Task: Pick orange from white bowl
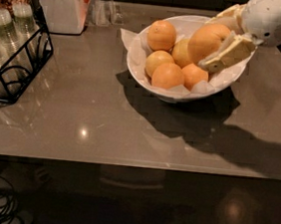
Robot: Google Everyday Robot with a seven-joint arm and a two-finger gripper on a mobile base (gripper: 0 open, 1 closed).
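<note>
The white bowl (133,65), lined with white napkins, stands on the grey table at the back right. It holds several oranges, such as one at the back (162,34) and one at the front (168,76). My gripper (211,41) reaches in from the upper right, over the right side of the bowl. Its cream fingers (230,52) are shut on a large deep-orange orange (205,40), which sits above the other fruit. The far finger is mostly hidden behind that orange.
A white lidded jar (61,6) stands at the back left. A black wire rack (16,66) with capped bottles (1,19) is at the left edge. The table's front edge (125,163) runs across the lower part of the view.
</note>
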